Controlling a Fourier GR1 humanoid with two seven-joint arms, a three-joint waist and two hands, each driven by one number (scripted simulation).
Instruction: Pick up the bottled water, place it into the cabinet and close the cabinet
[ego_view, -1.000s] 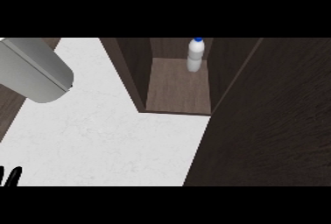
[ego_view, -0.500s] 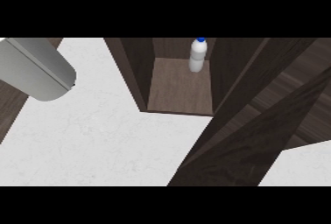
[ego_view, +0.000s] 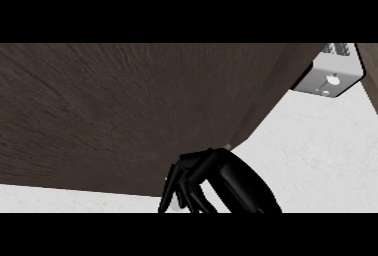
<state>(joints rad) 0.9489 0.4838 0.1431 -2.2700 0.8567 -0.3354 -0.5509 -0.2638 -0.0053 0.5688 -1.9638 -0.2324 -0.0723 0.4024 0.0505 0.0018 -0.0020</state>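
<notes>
Mostly the head view was filled by a broad dark wood panel (ego_view: 125, 110), which I judged to be the cabinet door seen close, slanting from the upper right down to a corner near the lower middle. Beyond it lay the white speckled counter (ego_view: 317, 150), showing at the right and as a thin strip along the lower left. At the upper right sat a small grey appliance (ego_view: 328, 75) with a round knob, its kind too unclear to name. There was also one black hand (ego_view: 221, 182), coming up from the lower edge with its fingers (ego_view: 173, 192) bent downward just under the door's corner; which hand it was could not be told, and it gripped nothing visible, though whether it touched the door was unclear. The bottled water did not show at all; presumably it stood hidden behind the panel, inside the cabinet. As for risk, if the door was being swung shut, curled fingers near its edge could slip off the corner and leave it ajar, or get caught between door and frame.
</notes>
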